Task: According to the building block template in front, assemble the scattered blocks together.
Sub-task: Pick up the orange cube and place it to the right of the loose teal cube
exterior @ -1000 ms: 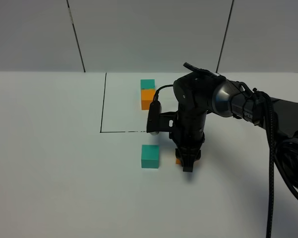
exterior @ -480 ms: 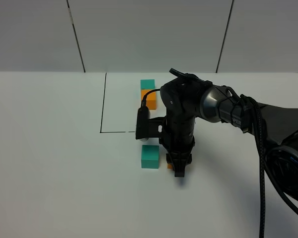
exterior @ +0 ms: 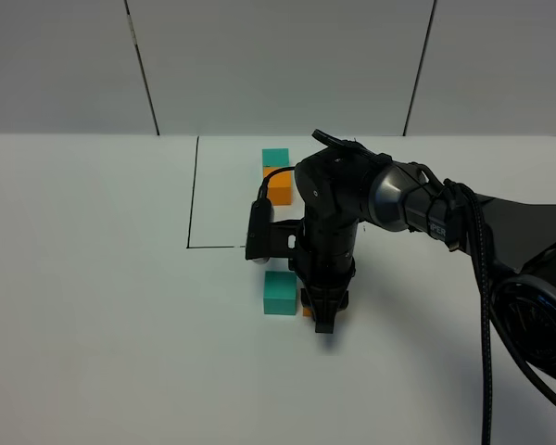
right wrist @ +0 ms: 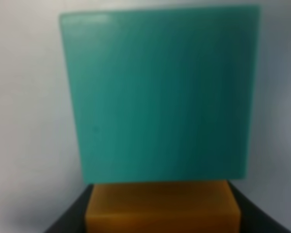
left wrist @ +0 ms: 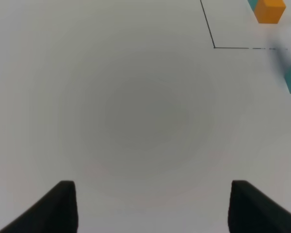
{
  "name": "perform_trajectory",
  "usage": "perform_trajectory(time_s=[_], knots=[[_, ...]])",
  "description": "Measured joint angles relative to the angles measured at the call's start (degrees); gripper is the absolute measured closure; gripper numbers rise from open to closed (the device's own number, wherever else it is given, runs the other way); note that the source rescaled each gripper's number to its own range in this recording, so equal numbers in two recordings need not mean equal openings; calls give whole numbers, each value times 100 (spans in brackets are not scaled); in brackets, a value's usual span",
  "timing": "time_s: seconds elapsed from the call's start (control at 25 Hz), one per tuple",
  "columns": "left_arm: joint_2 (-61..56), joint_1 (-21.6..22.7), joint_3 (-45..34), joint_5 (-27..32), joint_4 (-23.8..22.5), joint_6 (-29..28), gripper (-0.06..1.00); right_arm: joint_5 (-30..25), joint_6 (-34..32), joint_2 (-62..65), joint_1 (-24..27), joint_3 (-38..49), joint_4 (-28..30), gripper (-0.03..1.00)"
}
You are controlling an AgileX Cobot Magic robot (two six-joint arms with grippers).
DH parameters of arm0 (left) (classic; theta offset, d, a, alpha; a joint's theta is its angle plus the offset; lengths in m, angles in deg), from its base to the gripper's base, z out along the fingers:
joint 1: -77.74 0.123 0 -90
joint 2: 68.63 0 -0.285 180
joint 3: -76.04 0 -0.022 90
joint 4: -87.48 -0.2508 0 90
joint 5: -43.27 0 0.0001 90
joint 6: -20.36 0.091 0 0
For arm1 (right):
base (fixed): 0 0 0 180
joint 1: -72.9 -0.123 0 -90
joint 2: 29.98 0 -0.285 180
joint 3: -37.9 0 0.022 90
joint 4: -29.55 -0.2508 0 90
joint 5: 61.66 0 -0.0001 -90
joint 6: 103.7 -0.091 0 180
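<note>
The orange cube [right wrist: 162, 206] sits on the table [exterior: 93, 306], just short of one face of the teal cube [right wrist: 157, 94]. Both lie just outside the black outline, on the near side of the template [exterior: 276, 174]. The right claw [exterior: 322, 318] pinches the orange cube. The left claw [left wrist: 155, 208] hangs spread and empty, well apart. A hard push here could shove the teal cube askew. A sticky release could drag the orange cube off and widen the gap.
</note>
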Motion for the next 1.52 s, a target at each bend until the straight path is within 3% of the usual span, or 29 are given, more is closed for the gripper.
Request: perform_trajectory(time_s=[1.52], knots=[[0, 0, 0, 0, -5, -5, 55, 164, -6, 0, -6, 0, -164, 97]])
